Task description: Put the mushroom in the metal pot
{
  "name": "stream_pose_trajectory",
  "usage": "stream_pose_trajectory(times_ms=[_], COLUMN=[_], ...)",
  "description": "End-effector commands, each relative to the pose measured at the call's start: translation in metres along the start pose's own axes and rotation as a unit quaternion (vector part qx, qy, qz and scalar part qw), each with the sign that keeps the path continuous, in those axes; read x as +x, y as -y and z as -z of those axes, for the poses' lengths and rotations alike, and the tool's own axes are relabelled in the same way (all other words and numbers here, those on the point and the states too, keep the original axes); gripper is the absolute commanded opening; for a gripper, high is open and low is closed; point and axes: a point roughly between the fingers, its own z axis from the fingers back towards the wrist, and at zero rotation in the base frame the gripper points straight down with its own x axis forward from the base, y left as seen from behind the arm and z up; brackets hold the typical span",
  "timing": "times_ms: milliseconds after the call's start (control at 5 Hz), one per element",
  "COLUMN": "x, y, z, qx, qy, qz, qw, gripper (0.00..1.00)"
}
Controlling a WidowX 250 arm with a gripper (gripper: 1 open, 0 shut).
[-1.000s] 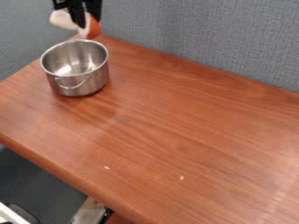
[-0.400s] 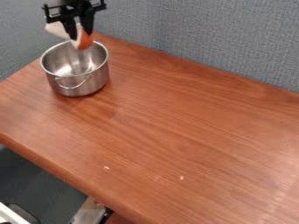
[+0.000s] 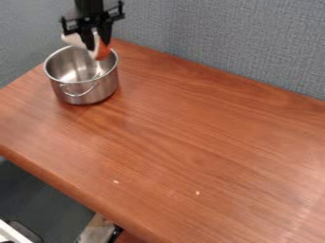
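Mushroom (image 3: 101, 54): pinched in end effector (image 3: 94, 46), upper left of frame, over far rim of metal pot (image 3: 82, 76); pot on wood worktop (image 3: 191, 133).

A reddish-brown wooden table (image 3: 191, 133) stands before a grey-blue wall (image 3: 241, 33).

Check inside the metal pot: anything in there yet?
The metal pot shows only bare shiny steel. The mushroom hangs over its far rim, gripped by the end effector. The near wall hides part of the floor.
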Motion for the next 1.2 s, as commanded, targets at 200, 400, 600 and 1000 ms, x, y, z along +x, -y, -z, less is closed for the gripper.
stream_pose_trajectory(times_ms=[200, 400, 600, 1000], x=[0.018, 0.023, 0.050, 0.087], y=[0.005, 0.006, -0.002, -0.007], z=[-0.011, -0.003, 0.002, 0.017], qx=[-0.004, 0.002, -0.005, 0.001], qy=[0.016, 0.015, 0.009, -0.010], qz=[-0.025, -0.038, -0.043, -0.073], qw=[0.9996, 0.9992, 0.9990, 0.9973], gripper=[0.00, 0.00, 0.00, 0.00])
